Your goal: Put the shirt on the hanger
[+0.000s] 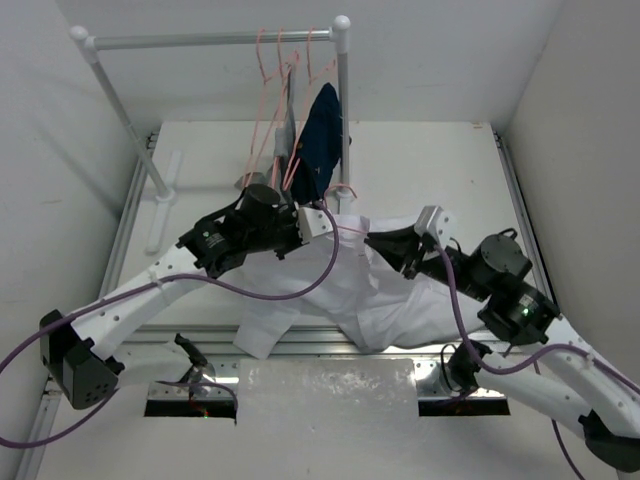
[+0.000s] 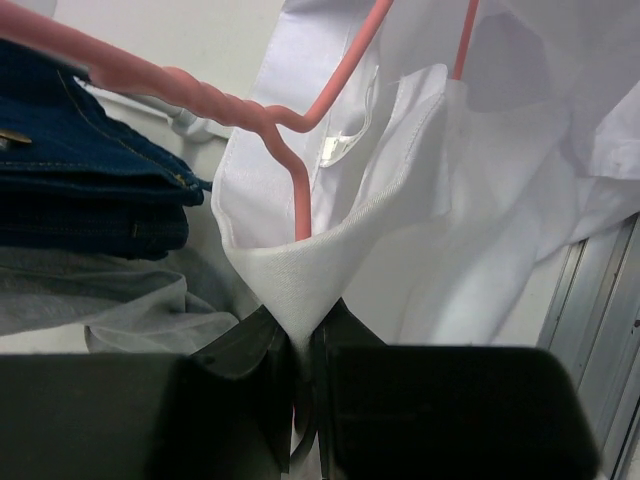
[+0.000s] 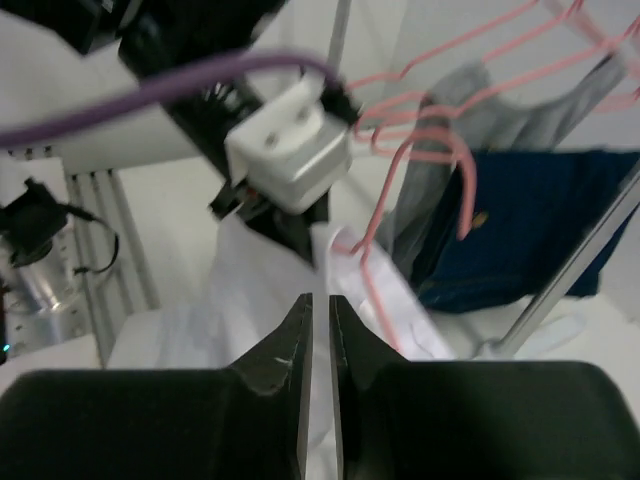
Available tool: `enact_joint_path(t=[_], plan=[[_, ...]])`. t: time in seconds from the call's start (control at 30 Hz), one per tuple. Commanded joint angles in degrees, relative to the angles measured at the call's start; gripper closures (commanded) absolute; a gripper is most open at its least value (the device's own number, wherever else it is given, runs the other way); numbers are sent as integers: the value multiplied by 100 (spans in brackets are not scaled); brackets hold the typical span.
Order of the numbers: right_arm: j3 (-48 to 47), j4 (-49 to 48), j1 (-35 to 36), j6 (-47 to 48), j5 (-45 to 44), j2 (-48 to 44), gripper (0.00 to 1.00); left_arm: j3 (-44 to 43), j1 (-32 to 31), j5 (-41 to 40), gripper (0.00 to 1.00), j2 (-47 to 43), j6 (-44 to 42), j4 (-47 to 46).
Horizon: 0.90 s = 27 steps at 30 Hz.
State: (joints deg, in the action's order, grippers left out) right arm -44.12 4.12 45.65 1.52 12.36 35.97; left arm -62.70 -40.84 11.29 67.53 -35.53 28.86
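The white shirt (image 1: 375, 300) lies spread on the table, its collar end lifted. My left gripper (image 1: 330, 228) is shut on a fold of the collar cloth (image 2: 300, 290), which rises in a point from the closed jaws (image 2: 302, 340). The pink wire hanger (image 2: 300, 195) has one arm running down inside the collar opening, and its twisted neck leans up to the left. In the top view the hanger (image 1: 343, 190) sits just beyond the collar. My right gripper (image 3: 320, 300) hovers over the shirt (image 3: 250, 290) right of the collar, jaws a thin slit apart with nothing seen between them.
A white tube rail (image 1: 215, 40) at the back carries several spare pink hangers (image 1: 290, 50), a navy garment (image 1: 322, 140) and a grey garment (image 1: 288, 130). The navy garment (image 2: 80, 190) hangs close behind the held collar. Walls close in both sides.
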Motion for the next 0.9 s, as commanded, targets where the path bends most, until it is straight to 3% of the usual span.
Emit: enact_joint_path(t=[0.0, 0.03, 0.17, 0.23, 0.33, 0.37, 0.43, 0.63, 0.7, 0.77, 0.83, 0.87], plan=[[-755, 773, 32, 225, -322, 812, 87, -147, 32, 330, 100, -205, -94, -258], [-843, 801, 32, 313, -348, 963, 77, -129, 32, 321, 100, -257, -95, -319], [-1002, 801, -21, 516, 54, 1395, 55, -163, 32, 356, 100, -372, -24, -311], [-976, 748, -38, 525, 179, 1466, 55, -190, 32, 365, 100, -424, -24, -232], [-923, 853, -65, 307, -390, 1457, 53, -147, 32, 304, 100, -547, -50, -267], [-793, 845, -74, 218, -897, 1327, 42, -85, 32, 208, 100, -582, -42, -302], [-625, 731, -82, 16, -1217, 1159, 38, -32, 32, 111, 100, -635, -24, -363], [-660, 1117, -91, -73, -1218, 1281, 34, -120, 32, -161, 100, -478, 247, -495], [-502, 925, -91, -64, -1332, 1273, 34, -155, 32, -223, 100, -460, 309, -548], [-292, 784, -91, -29, -1560, 1264, 44, -225, 32, -267, 100, -416, 388, -566], [-185, 591, -91, 15, -1841, 1255, 65, -269, 32, -311, 100, -372, 441, -540], [-98, 520, -91, 32, -2156, 1238, 87, -304, 32, -355, 100, -354, 502, -548]])
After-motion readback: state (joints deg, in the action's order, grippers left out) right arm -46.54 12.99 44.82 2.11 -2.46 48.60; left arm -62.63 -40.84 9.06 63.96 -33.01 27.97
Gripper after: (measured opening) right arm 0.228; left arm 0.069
